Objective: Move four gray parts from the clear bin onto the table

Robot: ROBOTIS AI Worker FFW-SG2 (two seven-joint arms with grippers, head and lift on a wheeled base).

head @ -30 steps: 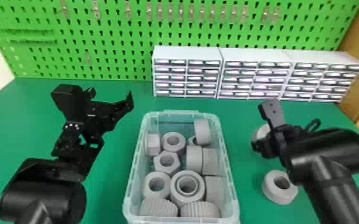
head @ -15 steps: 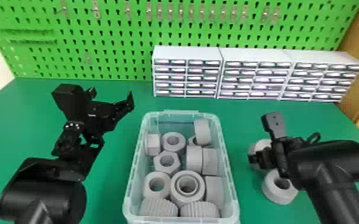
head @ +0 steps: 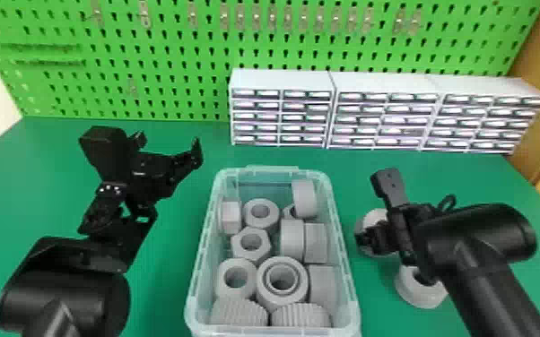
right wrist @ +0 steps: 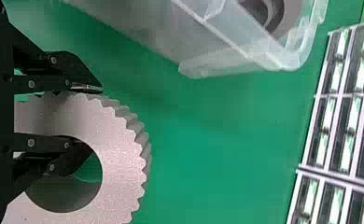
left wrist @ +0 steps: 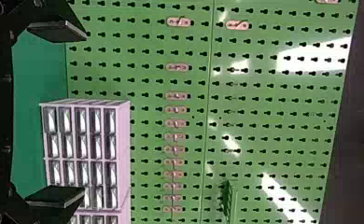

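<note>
Over the last second the right gripper point(right wrist: 92, 116) has drifted toward the clear bin and nearer the robot in the head view, and the toothed gray part point(right wrist: 122, 154) has shifted along with it; the left arm has hardly stirred.

Going left to right, the left gripper point(head: 168, 147) hangs over the left side of the table point(head: 161, 291) with its fingers spread and nothing between them. Next comes the clear bin point(head: 202, 251), holding a good jumble of gray parts point(head: 251, 244), nuts and ribbed rings among them. To the right of it, the right gripper pinches the wall of the toothed part, one finger inside the hole and the other against the outer teeth (a neat way to take hold of so wide a ring). Whether that part touches the table, I cannot tell. Just beside it, partly under the right arm, a smooth gray ring point(head: 406, 291) lies on the table.

The step in hand looks to be setting down the toothed part, likely the second of the four. The next move calls for letting it settle flat, clear of the smooth ring, then easing the fingers apart and lifting straight up, so the inner finger doesn't drag it.
</note>
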